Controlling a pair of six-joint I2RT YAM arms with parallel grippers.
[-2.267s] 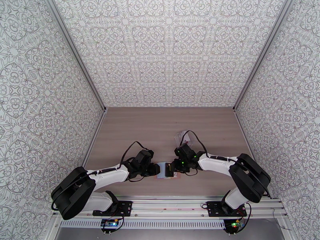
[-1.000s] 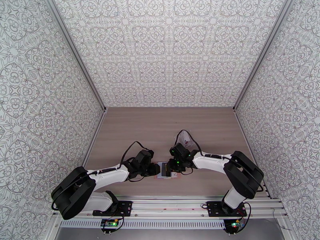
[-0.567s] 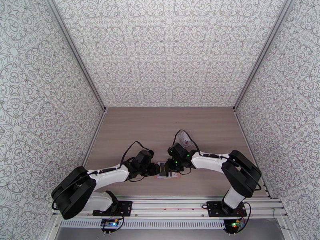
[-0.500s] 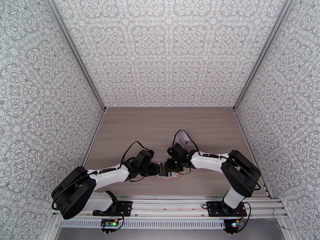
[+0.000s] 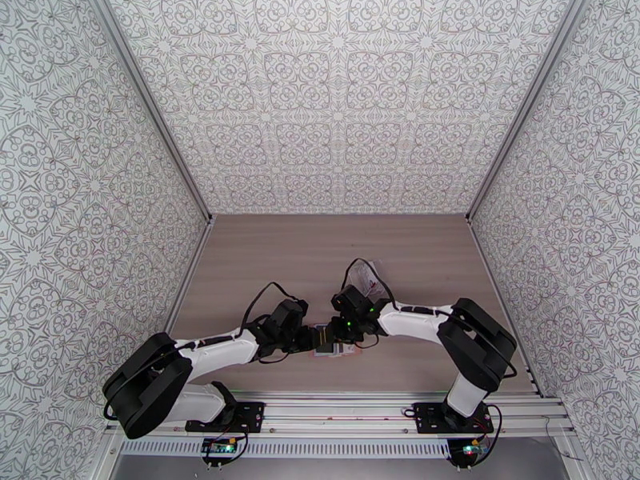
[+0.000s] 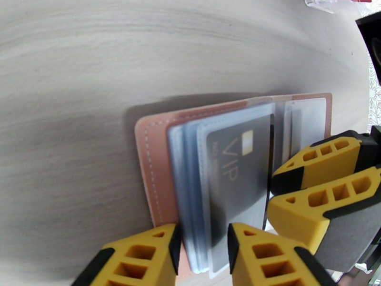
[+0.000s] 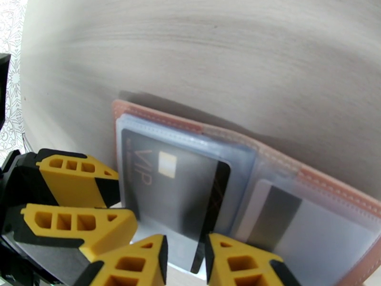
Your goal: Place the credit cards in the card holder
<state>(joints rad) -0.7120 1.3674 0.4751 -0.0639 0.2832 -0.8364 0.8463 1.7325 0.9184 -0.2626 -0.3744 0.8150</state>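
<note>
The card holder [image 6: 152, 172] [image 7: 333, 184] [image 5: 322, 353] lies open on the table, pinkish-brown with clear blue-grey pockets. A black credit card [image 6: 238, 177] [image 7: 166, 187] marked VIP sits mostly inside a left pocket, its striped end sticking out towards the fold. My right gripper [image 7: 185, 249] [image 5: 334, 339] is shut on that end of the card. My left gripper [image 6: 202, 239] [image 5: 314, 339] is shut on the near edge of the holder's pocket leaves. The two grippers meet over the holder, fingers nearly touching. A pale card with a dark stripe [image 7: 285, 210] lies in the right-hand pocket.
A crinkly clear plastic pouch [image 5: 366, 275] [image 6: 333, 0] lies on the table just beyond the right gripper, with something red at its edge. Patterned walls close in the wooden table [image 5: 320, 250] on three sides. The arms' mounting rail [image 5: 336, 410] runs along the near edge.
My right arm has slid left towards the left gripper, carrying the black card further over the holder. The left arm has stayed put.
</note>
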